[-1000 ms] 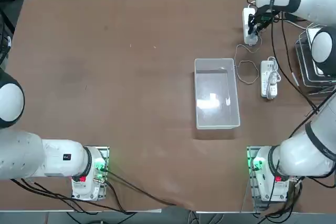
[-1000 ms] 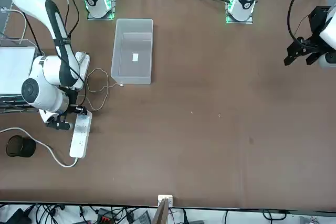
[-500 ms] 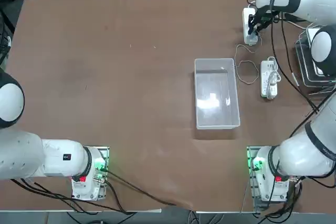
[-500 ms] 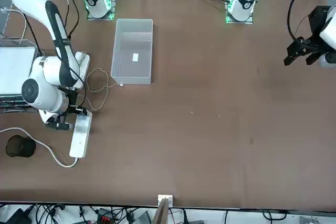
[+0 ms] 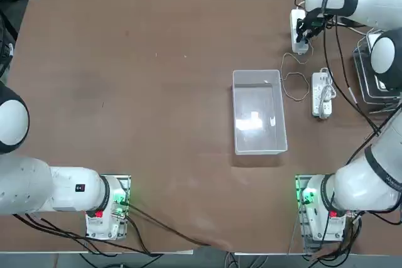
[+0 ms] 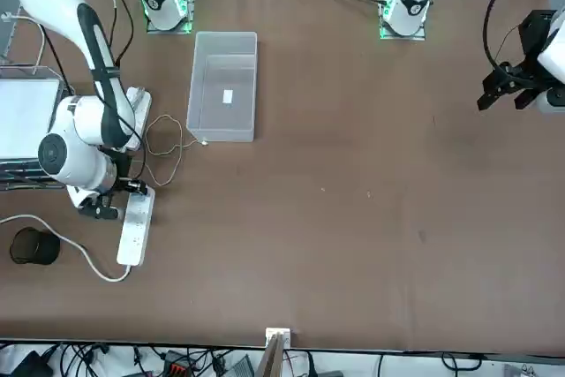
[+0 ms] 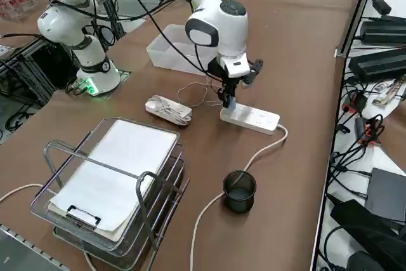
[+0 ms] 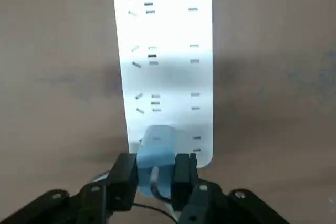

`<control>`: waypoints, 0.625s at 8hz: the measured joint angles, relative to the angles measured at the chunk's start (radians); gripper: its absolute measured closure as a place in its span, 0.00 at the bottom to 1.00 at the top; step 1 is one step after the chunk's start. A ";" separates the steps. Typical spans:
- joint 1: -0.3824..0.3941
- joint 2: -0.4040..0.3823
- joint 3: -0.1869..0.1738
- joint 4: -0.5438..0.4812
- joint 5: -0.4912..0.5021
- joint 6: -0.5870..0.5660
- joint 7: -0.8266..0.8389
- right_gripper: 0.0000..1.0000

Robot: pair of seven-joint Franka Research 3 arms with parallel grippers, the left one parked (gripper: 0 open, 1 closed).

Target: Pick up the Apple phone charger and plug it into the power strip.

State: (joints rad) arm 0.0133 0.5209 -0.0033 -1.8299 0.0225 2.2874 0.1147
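Slightly lower than before, the right gripper [image 8: 155, 178] clamps the small whitish-grey Apple phone charger [image 8: 156, 157] against the end socket of the long white power strip [image 8: 163, 51]; insertion seems nearly complete

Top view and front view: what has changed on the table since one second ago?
Almost nothing visibly changed. The right tool stays shut on the small whitish-grey Apple phone charger, held at the end sockets of the long white power strip. The clear plastic bin and the shorter white strip with bundled cord did not move.
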 joint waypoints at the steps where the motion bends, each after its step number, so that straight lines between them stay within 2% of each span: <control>1: 0.000 0.000 0.000 0.000 0.000 0.000 0.000 0.64; 4: 0.000 0.000 0.000 0.001 0.000 0.002 -0.003 0.63; 5: 0.000 0.008 0.000 0.003 0.000 0.020 -0.004 0.47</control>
State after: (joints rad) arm 0.0134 0.5292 -0.0033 -1.8272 0.0224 2.3075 0.1111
